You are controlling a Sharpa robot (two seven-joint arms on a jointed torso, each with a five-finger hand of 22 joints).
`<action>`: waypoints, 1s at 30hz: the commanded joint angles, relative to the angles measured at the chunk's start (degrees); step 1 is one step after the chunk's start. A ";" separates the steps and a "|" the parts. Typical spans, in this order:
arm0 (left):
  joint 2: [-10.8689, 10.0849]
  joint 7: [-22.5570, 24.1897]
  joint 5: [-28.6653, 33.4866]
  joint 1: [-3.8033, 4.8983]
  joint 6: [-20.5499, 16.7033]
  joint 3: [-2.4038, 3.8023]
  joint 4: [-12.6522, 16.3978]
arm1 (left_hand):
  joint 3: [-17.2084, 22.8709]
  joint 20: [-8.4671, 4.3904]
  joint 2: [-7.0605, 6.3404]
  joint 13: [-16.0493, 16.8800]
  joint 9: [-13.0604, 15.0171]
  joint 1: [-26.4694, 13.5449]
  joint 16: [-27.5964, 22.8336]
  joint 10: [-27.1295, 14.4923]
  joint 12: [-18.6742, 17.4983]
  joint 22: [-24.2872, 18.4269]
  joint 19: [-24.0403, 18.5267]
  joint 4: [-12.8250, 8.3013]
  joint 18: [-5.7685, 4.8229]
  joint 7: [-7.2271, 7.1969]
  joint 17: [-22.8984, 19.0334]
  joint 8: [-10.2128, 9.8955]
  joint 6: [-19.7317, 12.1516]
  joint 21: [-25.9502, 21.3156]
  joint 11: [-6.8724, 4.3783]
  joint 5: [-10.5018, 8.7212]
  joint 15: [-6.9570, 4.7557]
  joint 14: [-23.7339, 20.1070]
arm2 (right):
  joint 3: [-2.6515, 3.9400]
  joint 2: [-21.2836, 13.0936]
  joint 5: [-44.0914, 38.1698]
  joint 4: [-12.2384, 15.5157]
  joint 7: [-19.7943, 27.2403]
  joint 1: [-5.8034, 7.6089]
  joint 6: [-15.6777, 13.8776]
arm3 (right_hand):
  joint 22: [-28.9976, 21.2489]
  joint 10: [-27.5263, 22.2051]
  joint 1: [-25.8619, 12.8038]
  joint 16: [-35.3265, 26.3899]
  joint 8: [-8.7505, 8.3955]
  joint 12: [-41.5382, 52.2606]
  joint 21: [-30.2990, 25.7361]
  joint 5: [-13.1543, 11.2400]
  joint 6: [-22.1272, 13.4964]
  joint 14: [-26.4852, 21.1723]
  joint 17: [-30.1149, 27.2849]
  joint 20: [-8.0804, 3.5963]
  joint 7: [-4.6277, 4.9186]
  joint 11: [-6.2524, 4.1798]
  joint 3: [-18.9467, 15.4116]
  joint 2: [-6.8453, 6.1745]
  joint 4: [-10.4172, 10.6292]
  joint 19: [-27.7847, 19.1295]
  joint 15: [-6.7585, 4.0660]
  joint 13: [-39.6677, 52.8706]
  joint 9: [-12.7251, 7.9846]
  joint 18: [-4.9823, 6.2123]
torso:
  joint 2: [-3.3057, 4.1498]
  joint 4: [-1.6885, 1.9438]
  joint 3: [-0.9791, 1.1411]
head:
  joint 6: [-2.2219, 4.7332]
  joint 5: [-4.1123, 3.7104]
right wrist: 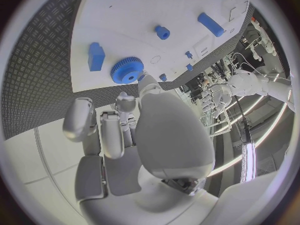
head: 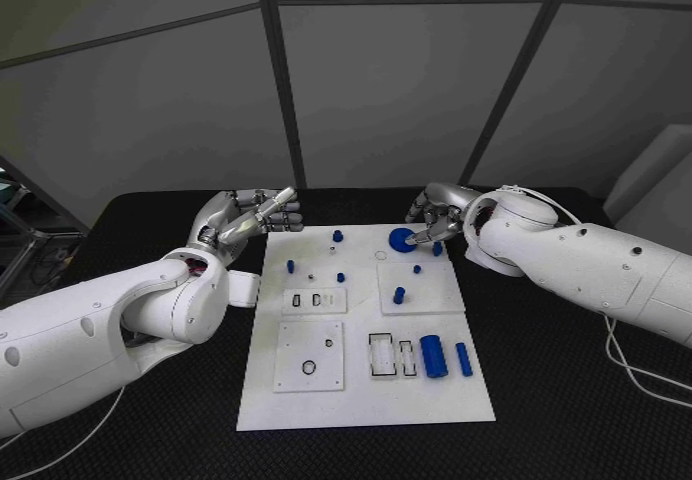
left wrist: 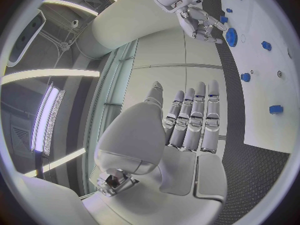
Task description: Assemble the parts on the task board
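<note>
Two long blue cylinder parts [head: 433,356] lie side by side in the near right corner of the white rectangular task board [head: 368,400], and their long axes run from the near edge toward the far edge, parallel to each other; the thicker one sits just left of the thinner one [head: 463,359]. Up at the far edge lies the round blue toothed gear [head: 402,238], flat on its face, teeth clear in the right wrist view [right wrist: 127,70]. The right silver hand [head: 437,218] is right there at the gear, fingers curled in close, one fingertip [right wrist: 145,81] touching the gear's rim (whether it actually grips the gear, I cannot tell). Over on the far left corner, the left silver hand [head: 248,216] hovers beside the board with nothing in it, its fingers [left wrist: 194,120] stretched out straight and lying close together. Small blue pegs [head: 401,295] stand upright on the board's middle. Near the front, a black-outlined rectangular slot [head: 381,355] sits just left of the cylinders, and a white square inset plate [head: 312,356] carries a black ring [head: 309,367].
</note>
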 commanded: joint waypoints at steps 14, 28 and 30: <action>0.21 0.24 -0.40 0.06 0.72 0.04 -0.16 | -0.11 0.22 -0.03 -0.08 -0.09 0.39 -0.47 -0.03 -0.35 -0.10 0.03 -0.24 -0.20 0.36 0.10 -0.39 -0.06 -0.11 0.35 -0.07 0.18 -0.04 | -0.01 1.89 -1.63 -1.76 0.29 0.10 4.25 | 0.75 1.28 0.28 0.51 0.83 3.30 0.72 0.41 0.57 3.65 1.79 -0.03 -0.36 -0.04 0.62 1.00 -0.36 0.72 0.33 3.41 0.08 -0.70 | -0.01 -0.06 0.06 | -0.45 0.11; 0.25 0.26 -0.40 0.06 0.69 0.05 -0.22 | -0.10 0.22 -0.01 -0.08 -0.09 0.41 -0.49 -0.03 -0.37 -0.11 0.03 -0.25 -0.20 0.36 0.11 -0.41 -0.06 -0.11 0.35 -0.07 0.18 -0.04 | -0.03 2.54 -2.44 -2.73 -0.02 0.08 5.80 | 1.42 1.73 0.63 0.78 1.41 5.07 1.11 0.66 1.35 3.72 2.34 -0.06 -0.43 -0.11 0.90 1.69 -0.88 0.91 0.29 5.25 0.13 -0.81 | -0.01 0.00 0.07 | -0.60 0.17; 0.25 0.26 -0.40 0.06 0.72 0.05 -0.23 | -0.10 0.22 -0.01 -0.08 -0.09 0.41 -0.49 -0.03 -0.37 -0.11 0.03 -0.25 -0.20 0.36 0.11 -0.41 -0.06 -0.11 0.35 -0.07 0.18 -0.04 | -0.03 2.67 -2.45 -2.87 -0.02 0.08 5.92 | 1.52 1.74 0.76 0.79 1.55 5.26 1.16 0.83 1.58 3.72 2.36 -0.07 -0.43 -0.12 1.02 1.90 -1.04 0.92 0.28 5.45 0.14 -0.82 | -0.03 -0.02 0.08 | -0.63 0.18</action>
